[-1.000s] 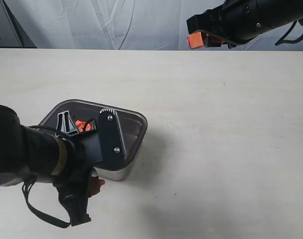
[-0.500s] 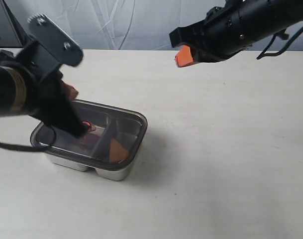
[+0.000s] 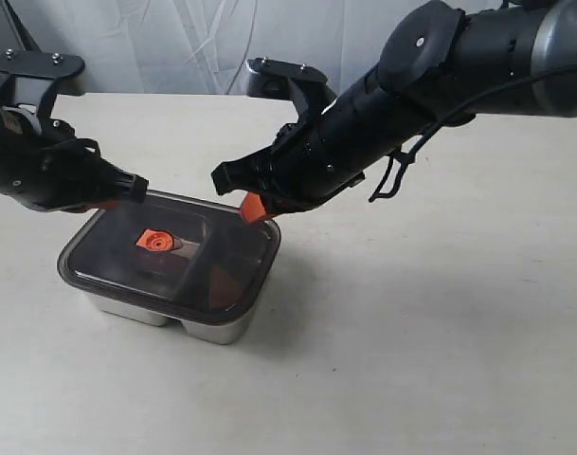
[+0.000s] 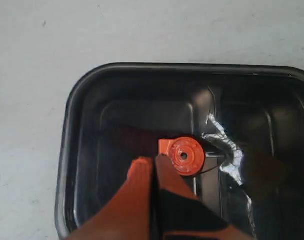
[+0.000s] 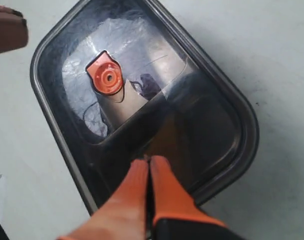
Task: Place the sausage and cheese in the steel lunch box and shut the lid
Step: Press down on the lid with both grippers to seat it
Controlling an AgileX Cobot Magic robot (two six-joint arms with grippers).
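Note:
The steel lunch box (image 3: 210, 329) stands at the front left of the table, with the tinted lid (image 3: 103, 254) lying flat on it. The lid's orange valve knob (image 3: 156, 241) shows at its centre. Through the lid a dull orange shape, the cheese (image 3: 223, 282), shows in the right compartment. I cannot make out the sausage under the dark tint. My left gripper (image 4: 154, 159) is shut and empty, hovering over the lid (image 4: 117, 115) just beside the knob (image 4: 184, 156). My right gripper (image 5: 148, 160) is shut and empty above the lid (image 5: 206, 125), its orange tip (image 3: 255, 207) at the box's far right edge.
A white backdrop hangs behind the pale table (image 3: 440, 313). The right arm (image 3: 383, 114) stretches across from the back right, and the left arm (image 3: 42, 161) sits over the box's back left corner. No other objects lie on the table.
The left arm lifted off the box and drew back to the left, uncovering the lid and knob. The right arm swung down from the back right to the box's far edge.

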